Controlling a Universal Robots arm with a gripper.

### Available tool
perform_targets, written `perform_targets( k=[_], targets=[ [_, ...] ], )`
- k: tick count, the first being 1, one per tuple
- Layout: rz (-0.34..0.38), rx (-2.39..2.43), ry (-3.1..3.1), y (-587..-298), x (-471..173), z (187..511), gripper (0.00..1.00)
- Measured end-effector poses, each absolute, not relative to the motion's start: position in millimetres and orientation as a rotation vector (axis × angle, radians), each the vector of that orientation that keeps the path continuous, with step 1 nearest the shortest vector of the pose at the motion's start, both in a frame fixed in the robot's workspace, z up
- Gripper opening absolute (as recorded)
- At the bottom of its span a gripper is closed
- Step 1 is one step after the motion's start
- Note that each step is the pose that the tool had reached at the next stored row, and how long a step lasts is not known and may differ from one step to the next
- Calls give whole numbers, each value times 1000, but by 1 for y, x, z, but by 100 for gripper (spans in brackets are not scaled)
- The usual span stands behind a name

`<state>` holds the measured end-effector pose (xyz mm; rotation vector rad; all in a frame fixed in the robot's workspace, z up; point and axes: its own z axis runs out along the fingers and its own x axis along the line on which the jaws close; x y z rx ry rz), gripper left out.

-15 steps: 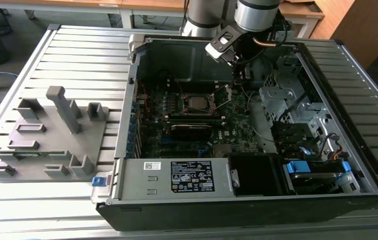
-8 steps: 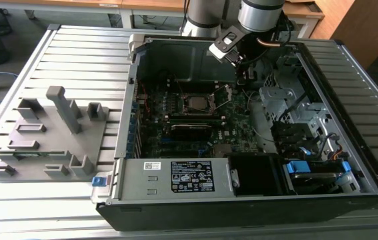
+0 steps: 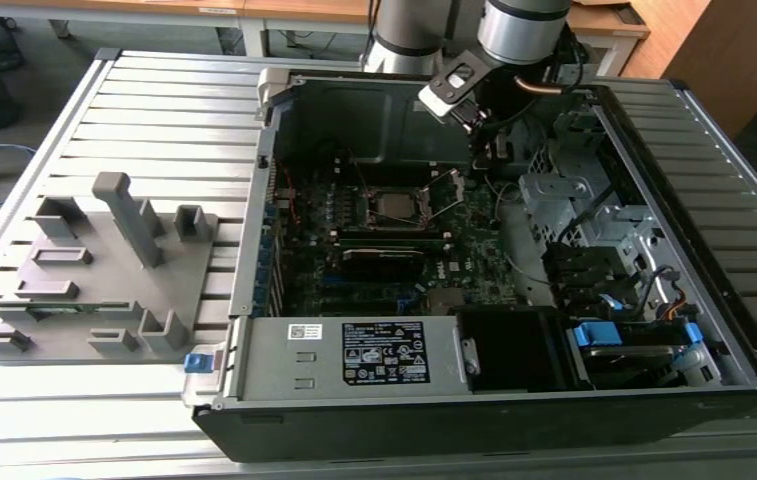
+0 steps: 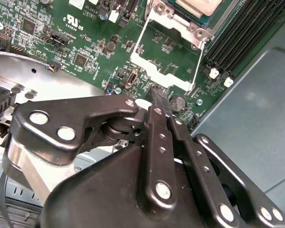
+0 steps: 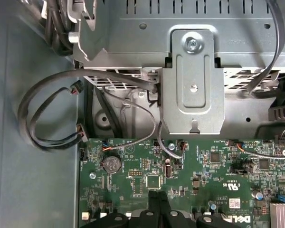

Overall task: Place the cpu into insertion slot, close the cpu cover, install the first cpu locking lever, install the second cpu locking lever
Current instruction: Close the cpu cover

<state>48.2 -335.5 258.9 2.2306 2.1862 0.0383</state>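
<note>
The cpu [image 3: 396, 206] lies flat in the insertion slot [image 3: 374, 216] on the green board inside the open computer case. In the second wrist view the cpu [image 4: 199, 4] shows its pale metal top inside the slot's metal rim [image 4: 183, 24]. The cpu cover [image 4: 164, 76] is swung open, a thin silver frame with bare board showing through its cut-out; in the exterior view the cpu cover [image 3: 448, 193] stands on the slot's right. My gripper [image 4: 159, 95] is shut on nothing, its tip right at the cover's free edge. My gripper [image 3: 488, 160] reaches down into the case.
The case's steel drive cage [image 3: 578, 200] and cables crowd the exterior view's right. A metal bracket [image 5: 192, 85], looping cables [image 5: 42, 118] and a coin battery [image 5: 111, 164] lie just beyond the fingertips. A grey fixture tray [image 3: 98, 270] sits outside the case on the exterior view's left.
</note>
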Motion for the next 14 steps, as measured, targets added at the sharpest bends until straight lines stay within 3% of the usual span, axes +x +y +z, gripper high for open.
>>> perform_targets(
  k=[14],
  targets=[
    [21, 2228, 2184, -335, 53, 250, 11]
  ],
)
